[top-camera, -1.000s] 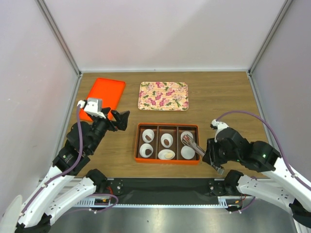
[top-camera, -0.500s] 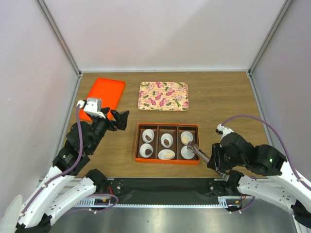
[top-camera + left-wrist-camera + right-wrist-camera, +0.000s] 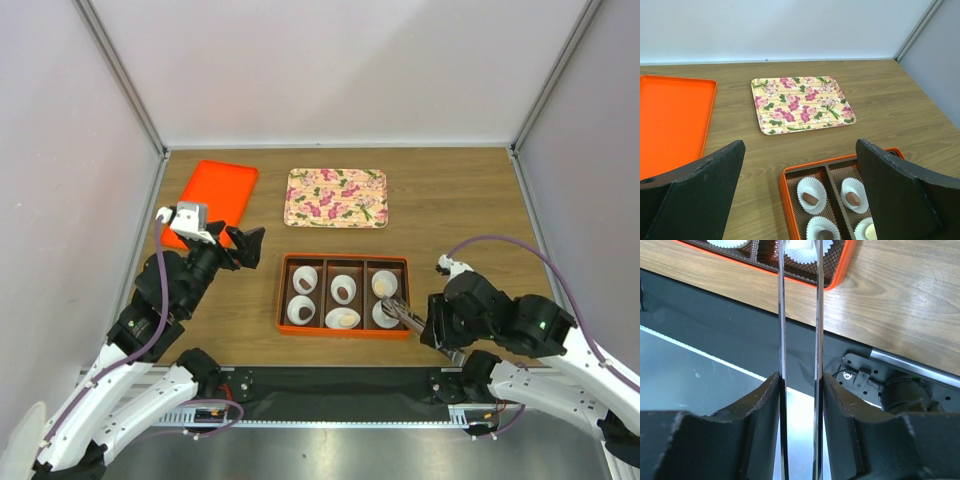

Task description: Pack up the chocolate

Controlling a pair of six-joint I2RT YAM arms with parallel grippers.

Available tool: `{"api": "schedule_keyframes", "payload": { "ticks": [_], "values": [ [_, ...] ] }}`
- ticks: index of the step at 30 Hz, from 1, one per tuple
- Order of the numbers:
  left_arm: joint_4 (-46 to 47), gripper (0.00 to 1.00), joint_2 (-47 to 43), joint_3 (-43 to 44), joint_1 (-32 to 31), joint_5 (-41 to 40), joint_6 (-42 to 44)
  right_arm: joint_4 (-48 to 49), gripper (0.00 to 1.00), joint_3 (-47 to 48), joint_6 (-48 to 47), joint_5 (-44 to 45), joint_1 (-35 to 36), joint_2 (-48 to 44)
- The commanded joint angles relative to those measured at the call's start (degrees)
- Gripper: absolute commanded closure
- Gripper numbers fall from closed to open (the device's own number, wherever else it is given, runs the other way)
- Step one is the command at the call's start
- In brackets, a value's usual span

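An orange box [image 3: 345, 259] holds six white paper cups in three compartments. Dark chocolate [image 3: 343, 291] lies in the left and middle cups, also shown in the left wrist view [image 3: 811, 198]. Pale pieces sit in the front middle cup [image 3: 345, 319] and the rear right cup [image 3: 381, 286]. My right gripper [image 3: 432, 328] is shut on metal tongs [image 3: 403, 312], whose tips hang over the box's right compartment. In the right wrist view [image 3: 800, 377] the tongs' arms [image 3: 781, 315] stand apart and the tips are out of view. My left gripper [image 3: 252, 248] is open and empty left of the box, as the left wrist view [image 3: 800, 150] shows.
A floral tray [image 3: 336, 197] lies behind the box and an orange tray [image 3: 213, 197] at the back left. The table's near edge and a black strip [image 3: 715, 305] lie just under the right gripper. Grey walls close in the sides and back.
My right gripper drew the tongs back from the rear right cup toward the near edge. A pale piece now shows in that cup. The left arm has not moved.
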Motion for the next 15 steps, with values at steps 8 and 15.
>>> {"api": "schedule_keyframes", "payload": {
  "ticks": [8,15],
  "values": [
    [1.7,0.0,-0.5,0.0,0.6,-0.1,-0.6,3.3,0.59,0.5,0.4,2.2,0.3,0.9],
    [1.8,0.0,-0.6,0.0,0.6,0.2,-0.6,2.2,0.6,5.9,-0.9,5.6,0.4,1.9]
  ]
}}
